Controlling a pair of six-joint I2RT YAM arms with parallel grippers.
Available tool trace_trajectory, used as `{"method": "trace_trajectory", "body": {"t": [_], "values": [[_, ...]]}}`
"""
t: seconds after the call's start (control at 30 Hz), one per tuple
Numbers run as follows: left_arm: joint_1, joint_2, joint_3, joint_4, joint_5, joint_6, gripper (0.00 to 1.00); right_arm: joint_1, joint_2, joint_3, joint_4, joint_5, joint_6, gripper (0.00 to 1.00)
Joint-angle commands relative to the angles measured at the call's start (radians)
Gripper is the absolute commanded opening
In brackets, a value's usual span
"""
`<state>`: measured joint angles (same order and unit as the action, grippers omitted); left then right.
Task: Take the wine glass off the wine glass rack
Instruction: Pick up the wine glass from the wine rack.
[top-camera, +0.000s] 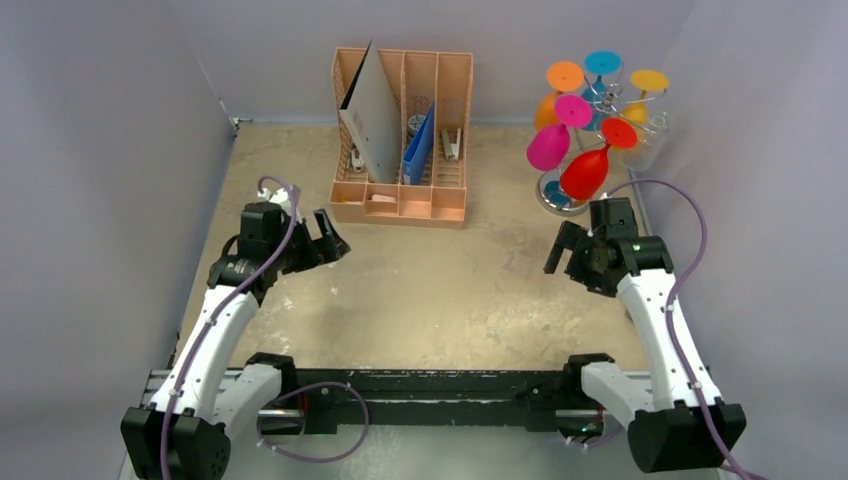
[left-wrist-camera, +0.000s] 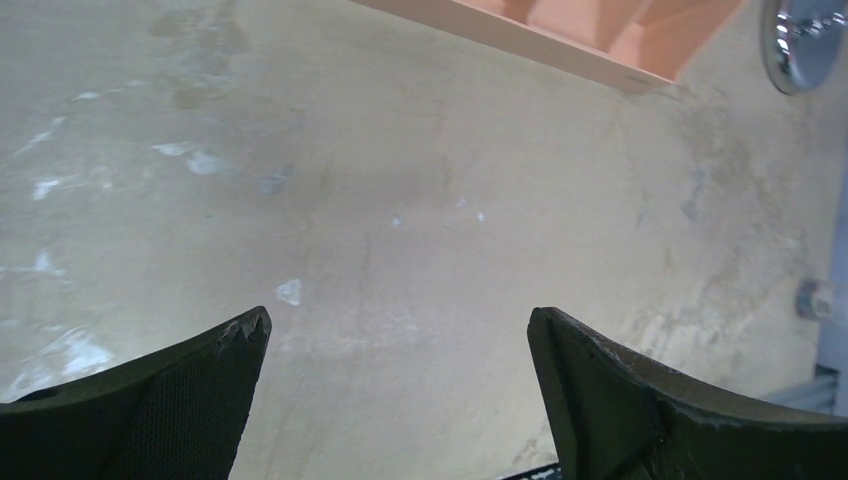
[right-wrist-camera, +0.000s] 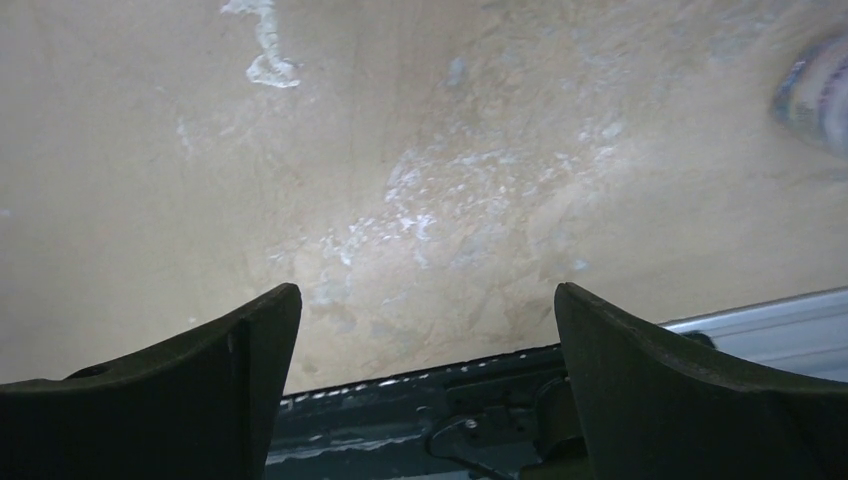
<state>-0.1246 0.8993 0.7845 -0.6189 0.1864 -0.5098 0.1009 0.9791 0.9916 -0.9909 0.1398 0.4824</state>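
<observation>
The wine glass rack (top-camera: 604, 98), a silver wire stand on a shiny disc base (top-camera: 553, 196), stands at the back right of the table. Several coloured wine glasses hang upside down from it; a red wine glass (top-camera: 585, 172) and a magenta one (top-camera: 548, 147) are nearest. My right gripper (top-camera: 560, 251) hovers open just in front of the rack, below the red glass and apart from it. My left gripper (top-camera: 334, 240) is open on the left side. Both the left gripper (left-wrist-camera: 400, 335) and the right gripper (right-wrist-camera: 428, 310) are empty.
A peach slotted desk organiser (top-camera: 401, 205) with folders and small items stands at the back centre; its corner (left-wrist-camera: 610, 35) and the rack's disc base (left-wrist-camera: 806, 42) show in the left wrist view. Grey walls close in both sides. A black rail (top-camera: 440, 385) runs along the near edge.
</observation>
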Motion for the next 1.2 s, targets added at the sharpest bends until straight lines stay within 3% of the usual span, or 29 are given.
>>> {"method": "trace_trajectory", "body": {"t": [0.0,0.1,0.27,0.5,0.7,0.87,1.03,1.17], "values": [[0.003,0.013,-0.027,0.147,0.21,0.019,1.0,-0.098,0.055,0.036,0.036,-0.323,-0.07,0.99],[0.003,0.011,-0.042,0.202,0.261,0.028,1.0,-0.099,0.098,0.085,0.038,-0.462,-0.095,0.99],[0.003,0.02,-0.026,0.265,0.275,0.069,1.0,-0.099,0.075,0.103,0.058,-0.428,-0.039,0.99],[0.003,0.009,-0.001,0.246,0.299,0.186,1.0,-0.099,-0.104,0.108,0.036,-0.136,0.023,0.98],[0.003,0.008,0.02,0.176,0.258,0.219,0.98,-0.099,-0.091,0.262,-0.051,0.184,-0.015,0.98],[0.003,0.023,0.021,0.185,0.259,0.217,0.98,-0.165,0.063,0.454,-0.079,0.094,-0.047,0.97],[0.003,0.036,0.049,0.142,0.252,0.21,0.98,-0.207,0.169,0.657,-0.108,-0.18,-0.014,0.93],[0.002,0.042,0.063,0.121,0.264,0.214,0.98,-0.216,0.221,0.787,-0.113,-0.219,0.024,0.91]]}}
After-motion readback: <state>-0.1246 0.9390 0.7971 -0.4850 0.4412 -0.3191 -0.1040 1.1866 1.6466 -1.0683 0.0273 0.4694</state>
